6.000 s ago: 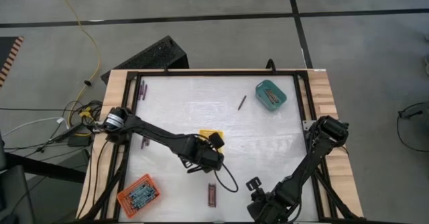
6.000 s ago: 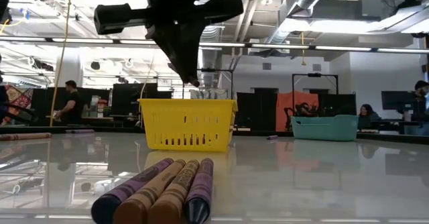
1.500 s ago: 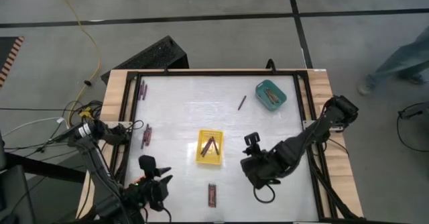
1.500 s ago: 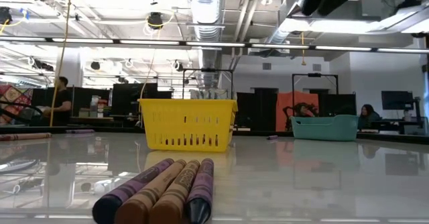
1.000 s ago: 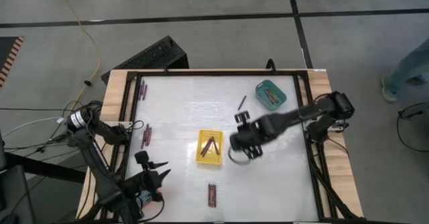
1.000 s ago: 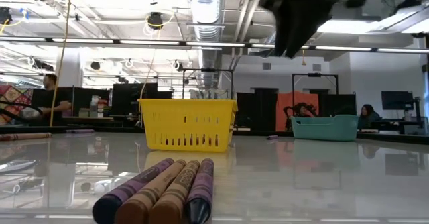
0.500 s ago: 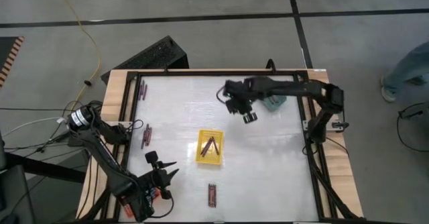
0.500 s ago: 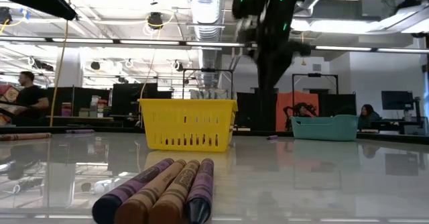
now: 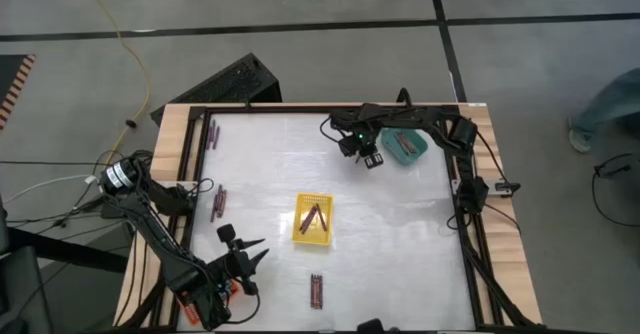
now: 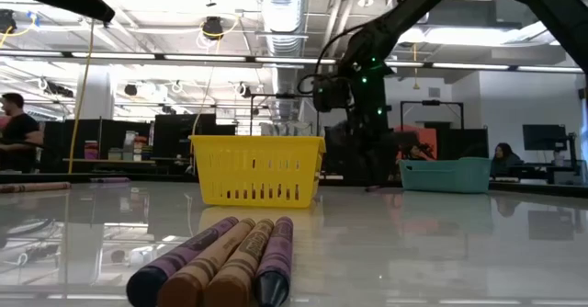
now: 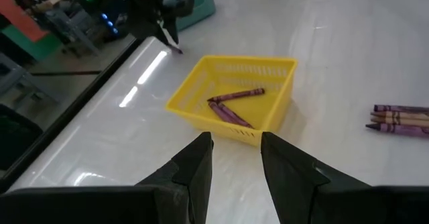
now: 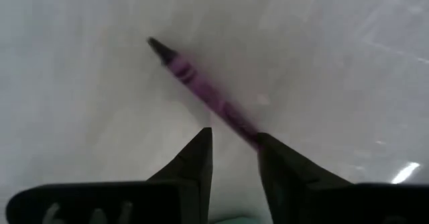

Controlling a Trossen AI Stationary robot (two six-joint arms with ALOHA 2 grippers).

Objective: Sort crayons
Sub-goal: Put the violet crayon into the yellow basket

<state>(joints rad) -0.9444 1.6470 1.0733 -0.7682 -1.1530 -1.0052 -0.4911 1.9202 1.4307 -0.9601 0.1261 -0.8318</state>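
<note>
Purple crayon [image 12: 201, 86] is lying flat on the white tabletop [image 9: 400, 224], far side, just beside the teal tray [image 9: 405, 142]; long axis is running diagonally, dark pointed tip facing away from the right gripper [image 12: 233, 143]. Paper-wrapped stick, thin, round. Right gripper is hanging right over its near end w/ fingers [image 12: 194, 158] slightly apart, straddling the crayon; can't tell whether they're touching it, nothing lifted.

Left gripper [image 11: 234, 150] is waiting at the near left corner, fingers a little apart, holding nothing, facing the yellow basket [image 11: 231, 96].

Basket is slotted plastic, rectangular, sitting mid-table w/ a few purple/reddish crayons [image 11: 231, 106] crossing inside. Four more crayons [image 10: 216, 261] are lying side by side near the front edge, tips pointing toward the low cam. Others are lying along the left rail [image 9: 215, 199].

Tabletop is glossy, reflecting ceiling lights; wooden border, black frame. Room behind: open workshop, exposed ducts, strip lights, monitors, a person [image 10: 16, 128] at far left.
</note>
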